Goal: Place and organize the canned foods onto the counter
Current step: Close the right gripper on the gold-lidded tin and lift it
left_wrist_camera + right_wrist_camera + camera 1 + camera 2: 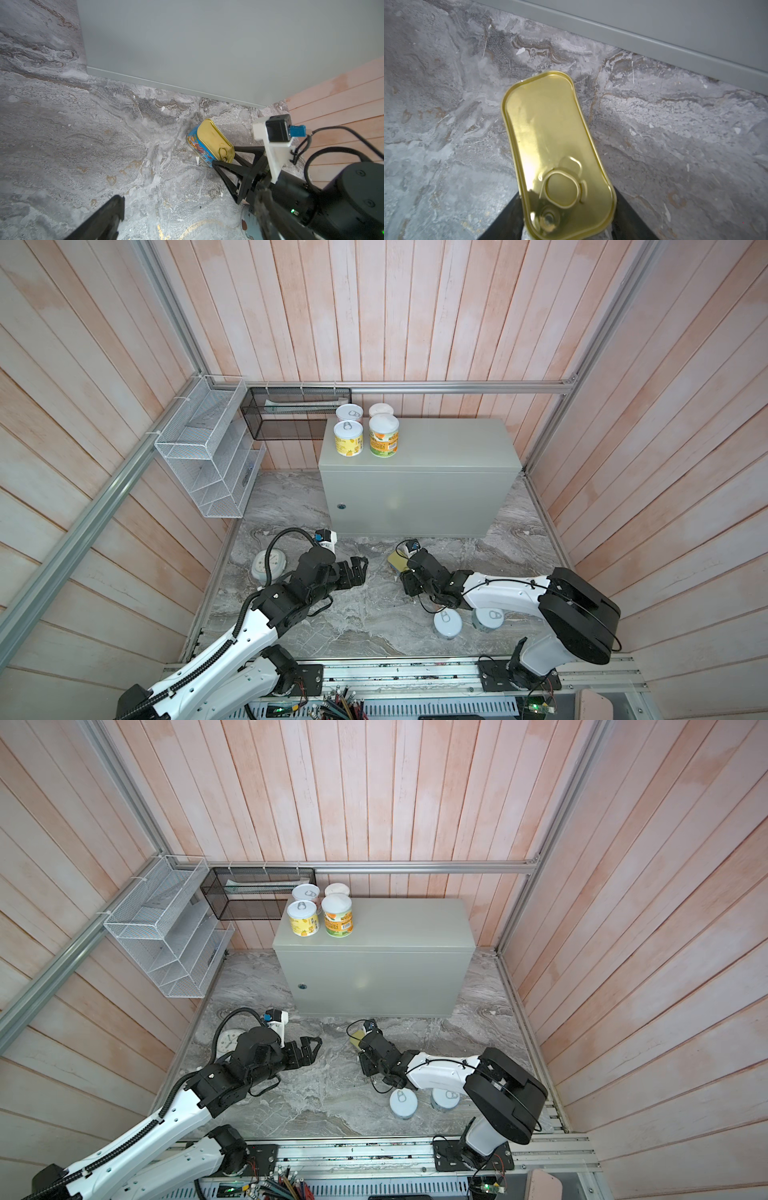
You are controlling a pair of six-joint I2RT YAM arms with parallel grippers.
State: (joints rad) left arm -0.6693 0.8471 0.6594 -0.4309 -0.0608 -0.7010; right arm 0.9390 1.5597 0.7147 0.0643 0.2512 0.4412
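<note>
My right gripper (406, 569) (225, 155) (566, 220) is part open around the pull-tab end of the gold tin (395, 561) (355, 1042) (211, 138) (550, 135), low over the marble in front of the counter (440, 443) (395, 923). The tin has a blue label and is tilted; I cannot tell whether it touches the marble. Several canned foods stand at the counter's back left corner, a yellow one (348, 439) and an orange one (383, 435) in front. Two blue cans (447, 624) (490, 617) stand beside the right arm. My left gripper (359, 568) (313, 1046) (187, 218) is open and holds nothing.
A pale-blue clock (268, 566) (227, 1042) lies on the marble under the left arm. A white wire rack (208, 456) and a black mesh basket (291, 414) hang on the left and back walls. Wooden walls close in three sides.
</note>
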